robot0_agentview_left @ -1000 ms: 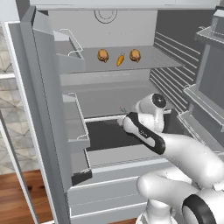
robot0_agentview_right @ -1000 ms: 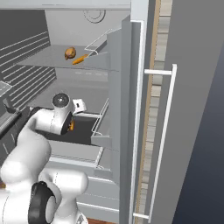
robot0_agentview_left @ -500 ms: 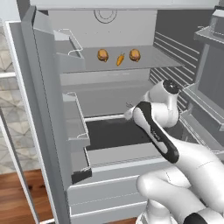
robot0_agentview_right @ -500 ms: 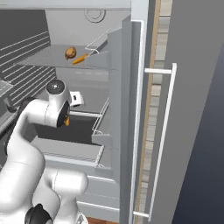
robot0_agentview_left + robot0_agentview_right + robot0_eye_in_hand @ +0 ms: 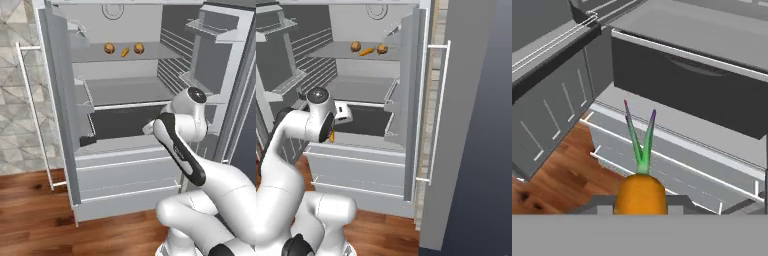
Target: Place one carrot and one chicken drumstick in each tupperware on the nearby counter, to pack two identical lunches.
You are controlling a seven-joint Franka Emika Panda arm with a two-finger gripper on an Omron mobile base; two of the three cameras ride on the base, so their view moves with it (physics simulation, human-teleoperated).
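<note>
Carrot [image 5: 640, 192]: orange, green top with purple tips, clamped in the gripper [image 5: 640, 202]; seen in the hand view with its leaf end pointing away from the hand, over the wood floor [image 5: 559, 172] and the fridge's lower drawers [image 5: 677, 165]. In the right base view a sliver of orange [image 5: 332, 136] shows just below the wrist, in front of the drawer fronts.

Gripper: pincer closed on the carrot, held out in front of the open fridge [image 5: 125, 100] at about the height of the dark drawer [image 5: 122, 122]. Fingers mostly hidden behind the carrot.

Arm [image 5: 185, 150]: white with dark joints, bent at the elbow, wrist just before the fridge's middle section.

Fridge drawers: two pale grey fronts [image 5: 125, 175] at the bottom, shut; above them the dark compartment, open to view.

Doors: one [image 5: 55, 100] swung wide at left, another [image 5: 416, 100] at right with a long white bar handle [image 5: 438, 110].

Upper shelf [image 5: 100, 55], farthest back: a second carrot [image 5: 125, 51] lying between two brown round lumps [image 5: 109, 48] [image 5: 139, 48], near one another, apart from the arm.
</note>
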